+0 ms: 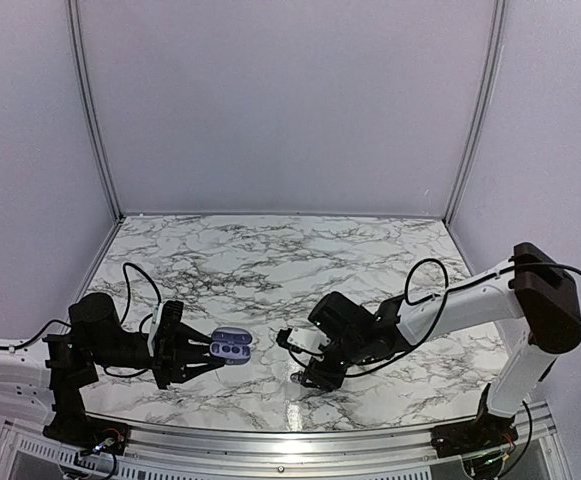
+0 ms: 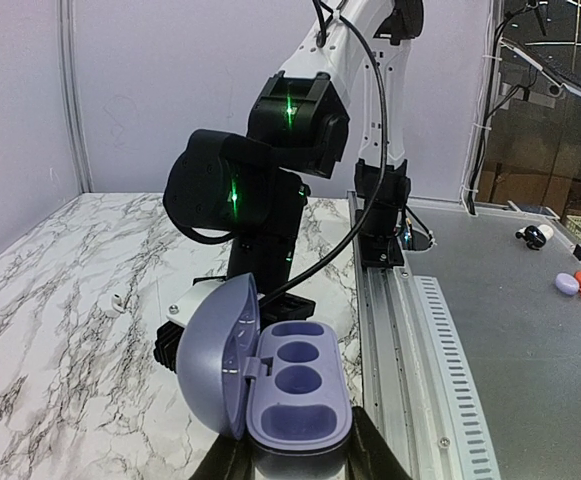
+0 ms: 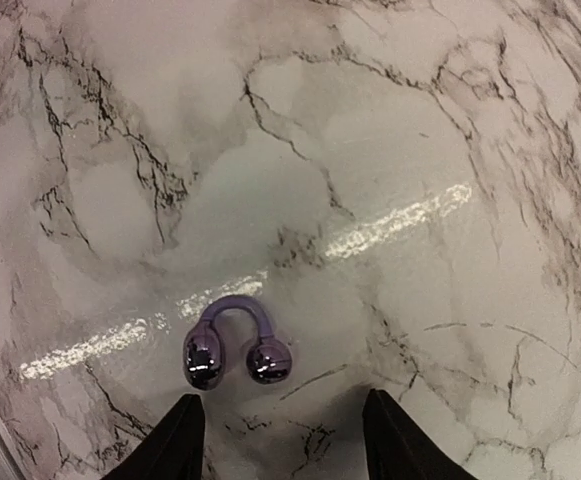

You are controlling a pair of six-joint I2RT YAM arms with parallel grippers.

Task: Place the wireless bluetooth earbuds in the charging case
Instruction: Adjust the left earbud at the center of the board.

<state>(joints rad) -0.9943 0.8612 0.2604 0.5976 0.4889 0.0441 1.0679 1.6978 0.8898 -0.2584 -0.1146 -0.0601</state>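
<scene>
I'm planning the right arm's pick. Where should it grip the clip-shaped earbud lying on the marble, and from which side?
Straight from above, closing across the two rounded ends of the earbud: it lies flat, and its thin arch offers little hold. The open right gripper probably needs to shift forward.

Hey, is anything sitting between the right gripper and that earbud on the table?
Nothing visible. The purple earbud lies on the marble table just ahead of the open right gripper, with only tabletop between them.

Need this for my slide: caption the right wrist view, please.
Open right claw just short of a purple earbud lying on the marble table.
</scene>
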